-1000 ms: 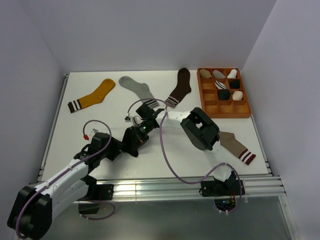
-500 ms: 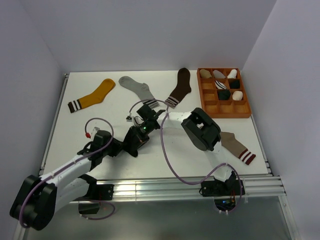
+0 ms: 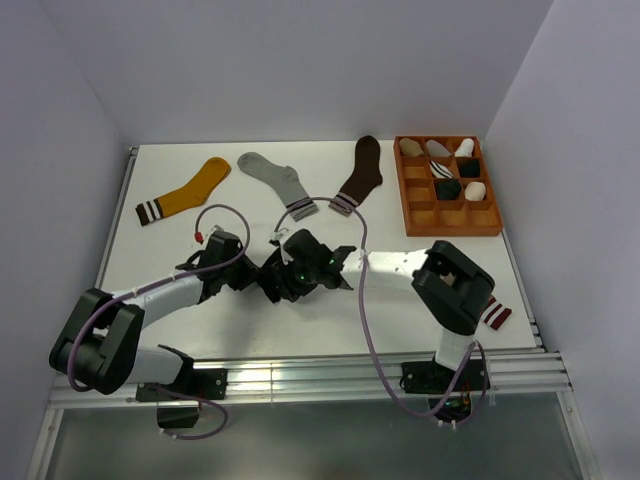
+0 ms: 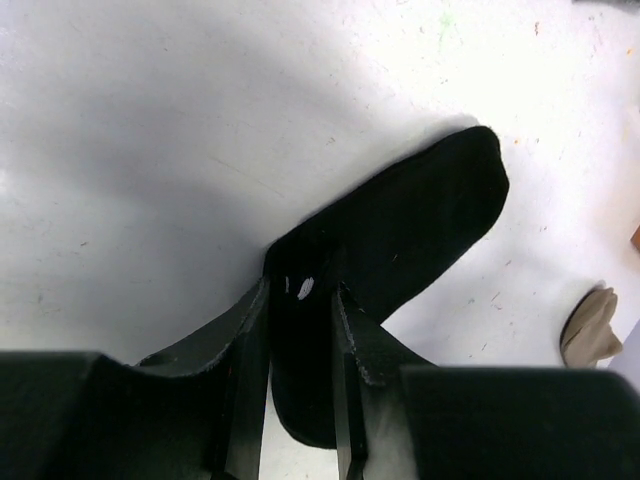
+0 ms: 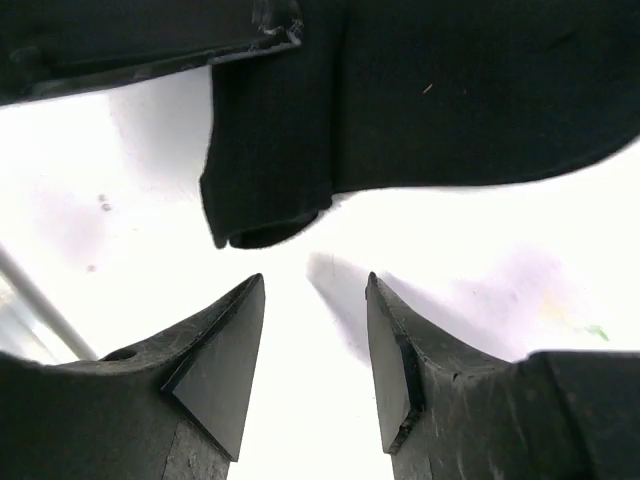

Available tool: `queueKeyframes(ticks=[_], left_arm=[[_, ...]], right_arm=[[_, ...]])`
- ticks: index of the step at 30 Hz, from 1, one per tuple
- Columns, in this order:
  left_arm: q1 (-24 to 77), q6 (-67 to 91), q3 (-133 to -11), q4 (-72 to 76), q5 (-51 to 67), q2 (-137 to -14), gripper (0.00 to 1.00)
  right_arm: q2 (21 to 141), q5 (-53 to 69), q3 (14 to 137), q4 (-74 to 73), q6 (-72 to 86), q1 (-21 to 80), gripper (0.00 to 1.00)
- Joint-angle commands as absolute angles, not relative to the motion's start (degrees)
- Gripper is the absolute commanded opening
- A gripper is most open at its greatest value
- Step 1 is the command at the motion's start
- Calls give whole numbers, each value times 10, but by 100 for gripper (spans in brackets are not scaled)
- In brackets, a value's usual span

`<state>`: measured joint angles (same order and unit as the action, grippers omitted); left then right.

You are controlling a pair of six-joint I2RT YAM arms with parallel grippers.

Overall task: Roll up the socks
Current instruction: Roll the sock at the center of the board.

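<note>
A plain charcoal-black sock [image 4: 420, 230] lies on the white table. My left gripper [image 4: 300, 285] is shut on its near part, with fabric filling the gap between the fingers. My right gripper [image 5: 315, 280] is open and empty, just short of the sock's folded end [image 5: 262, 215]. In the top view the two grippers meet at the table's middle, left [image 3: 266, 283] and right [image 3: 293, 276], and hide most of the sock. The taupe sock's maroon-and-white cuff [image 3: 497, 317] shows past the right arm. A taupe bit [image 4: 590, 325] also shows in the left wrist view. No loose black sock with white stripes is in view.
An orange divided tray [image 3: 489, 226] at the back right holds several rolled socks. A mustard-yellow sock [image 3: 190, 190], a light grey sock [image 3: 275, 178] and a dark brown sock [image 3: 360, 175] lie along the back. Purple cables loop over both arms.
The right arm's elbow swung right and down, now covering most of the taupe sock, and its gripper opened and moved a little right and toward the back. The left arm stretched out flatter, its gripper still at the sock.
</note>
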<state>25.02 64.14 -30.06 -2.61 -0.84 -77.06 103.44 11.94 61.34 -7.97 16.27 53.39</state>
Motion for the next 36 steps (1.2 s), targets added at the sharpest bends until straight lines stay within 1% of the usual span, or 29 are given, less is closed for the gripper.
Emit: queueKeyframes(ticks=[1, 2, 4, 10, 13, 21, 26, 31, 36], left_arm=[[253, 595, -314, -80, -18, -781, 14], [256, 594, -316, -88, -20, -780, 14], [261, 591, -324, -97, -25, -780, 13], [270, 592, -334, -109, -25, -781, 13], [272, 591, -339, -112, -25, -783, 14], [276, 593, -342, -114, -25, -787, 13], [277, 594, -344, -115, -23, -791, 13], [278, 592, -348, -119, -23, -790, 13], [279, 590, -349, -119, -19, -791, 13]], right_arm=[[977, -97, 592, -8, 126, 592, 53], [975, -139, 591, -3, 117, 605, 53], [972, -162, 593, 14, 104, 638, 52], [969, -183, 600, 58, 55, 687, 52], [995, -182, 622, 54, 40, 693, 52], [1040, -175, 630, 71, 23, 697, 52], [1066, -182, 629, 62, 25, 697, 50], [1094, -213, 630, 42, 32, 696, 57], [1114, -252, 635, 17, 38, 696, 58]])
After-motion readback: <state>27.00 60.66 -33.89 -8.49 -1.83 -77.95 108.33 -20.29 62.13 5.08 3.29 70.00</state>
